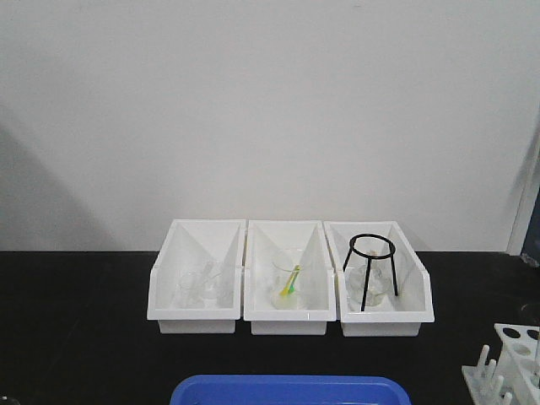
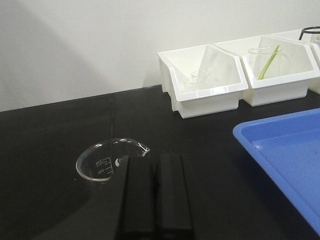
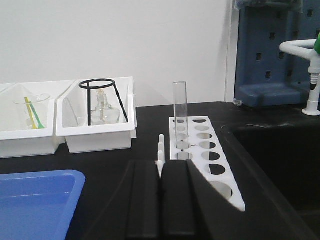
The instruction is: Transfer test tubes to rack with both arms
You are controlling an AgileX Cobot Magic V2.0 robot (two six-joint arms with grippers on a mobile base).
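Note:
The white rack (image 3: 210, 160) lies on the black bench at the right, its corner also in the front view as the rack (image 1: 506, 354). One clear test tube (image 3: 179, 107) stands upright in a far hole of its left row. My right gripper (image 3: 161, 165) is shut and empty, just short of the rack's pegs (image 3: 161, 145). My left gripper (image 2: 156, 160) is shut and empty too, low over the bench beside a glass beaker (image 2: 107, 160). Neither gripper shows in the front view.
Three white bins (image 1: 291, 316) stand in a row at the back, holding glassware, a yellow-green stick (image 1: 290, 280) and a black wire tripod (image 1: 371, 253). A blue tray (image 1: 291, 390) sits at the front centre. A sink recess (image 3: 280, 160) lies right of the rack.

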